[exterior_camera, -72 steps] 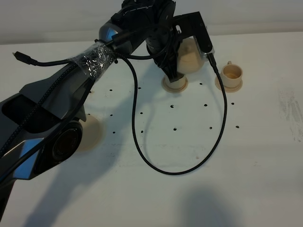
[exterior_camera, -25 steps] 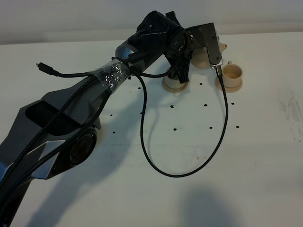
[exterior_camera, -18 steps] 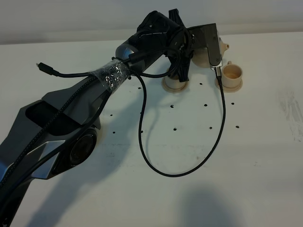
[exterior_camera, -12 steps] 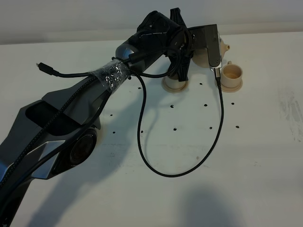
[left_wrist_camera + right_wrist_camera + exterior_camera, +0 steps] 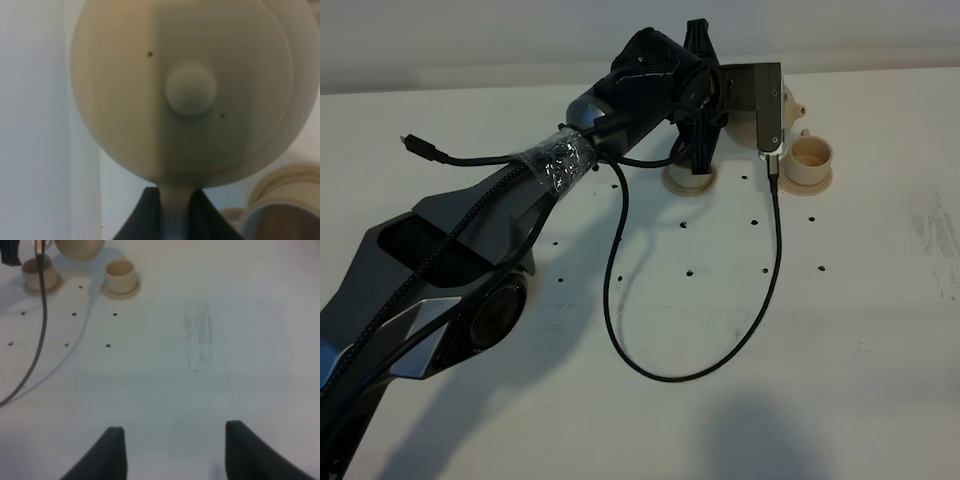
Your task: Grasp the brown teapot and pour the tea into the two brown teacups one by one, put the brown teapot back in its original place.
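My left gripper [image 5: 176, 220] is shut on the loop handle of the brown teapot [image 5: 190, 90], which fills the left wrist view lid-on. In the high view the gripper [image 5: 738, 105] holds the teapot [image 5: 789, 104] in the air at the far side, its spout over the right teacup [image 5: 810, 153] on its saucer. The left teacup's saucer [image 5: 688, 181] shows under the gripper; the cup itself is mostly hidden. Both cups [image 5: 120, 272] [image 5: 37, 274] and the teapot [image 5: 80, 247] show in the right wrist view. My right gripper [image 5: 172, 450] is open and empty over bare table. The wide teapot saucer is hidden behind the left arm.
A black cable [image 5: 700, 372] hangs from the left wrist and loops across the middle of the white table [image 5: 880, 320]. Small dark dots mark the tabletop near the cups. The left arm's body [image 5: 470, 250] covers the left side.
The left gripper has carried the teapot from over the left teacup rightward to the right teacup. In the last second it shifted slightly further; the cable loop swung along. The cups have not moved.
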Available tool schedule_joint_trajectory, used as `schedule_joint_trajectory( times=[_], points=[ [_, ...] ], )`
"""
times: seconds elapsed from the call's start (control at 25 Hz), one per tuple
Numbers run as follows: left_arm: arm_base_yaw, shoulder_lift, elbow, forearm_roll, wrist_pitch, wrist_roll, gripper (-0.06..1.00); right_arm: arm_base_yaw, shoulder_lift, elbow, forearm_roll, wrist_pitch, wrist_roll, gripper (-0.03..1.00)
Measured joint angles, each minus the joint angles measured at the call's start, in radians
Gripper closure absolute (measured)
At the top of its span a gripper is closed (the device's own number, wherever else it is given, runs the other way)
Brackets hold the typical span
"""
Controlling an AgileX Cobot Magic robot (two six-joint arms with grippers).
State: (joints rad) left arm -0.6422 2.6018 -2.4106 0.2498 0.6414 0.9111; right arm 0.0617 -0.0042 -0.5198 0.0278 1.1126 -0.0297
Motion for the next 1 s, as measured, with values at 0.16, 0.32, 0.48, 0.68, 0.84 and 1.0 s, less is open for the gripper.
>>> schedule_joint_trajectory(
  times=[0.16, 0.32, 0.48, 0.68, 0.84, 1.0],
  points=[
    [0.0, 0.009, 0.0, 0.003, -0.001, 0.032, 0.86, 0.0, 0.0, 0.0, 0.0, 0.0, 0.0, 0.53],
    [0.0, 0.009, 0.0, 0.043, -0.016, 0.04, 0.86, 0.0, 0.0, 0.0, 0.0, 0.0, 0.0, 0.53],
    [0.0, 0.009, 0.0, 0.074, -0.034, 0.042, 0.86, 0.0, 0.0, 0.0, 0.0, 0.0, 0.0, 0.53],
    [0.0, 0.019, 0.0, 0.077, -0.06, 0.051, 0.86, 0.0, 0.0, 0.0, 0.0, 0.0, 0.0, 0.53],
    [0.0, 0.047, 0.0, 0.098, -0.081, 0.052, 0.86, 0.0, 0.0, 0.0, 0.0, 0.0, 0.0, 0.53],
    [-0.003, 0.065, 0.0, 0.131, -0.113, 0.051, 0.86, 0.0, 0.0, 0.0, 0.0, 0.0, 0.0, 0.53]
  ],
)
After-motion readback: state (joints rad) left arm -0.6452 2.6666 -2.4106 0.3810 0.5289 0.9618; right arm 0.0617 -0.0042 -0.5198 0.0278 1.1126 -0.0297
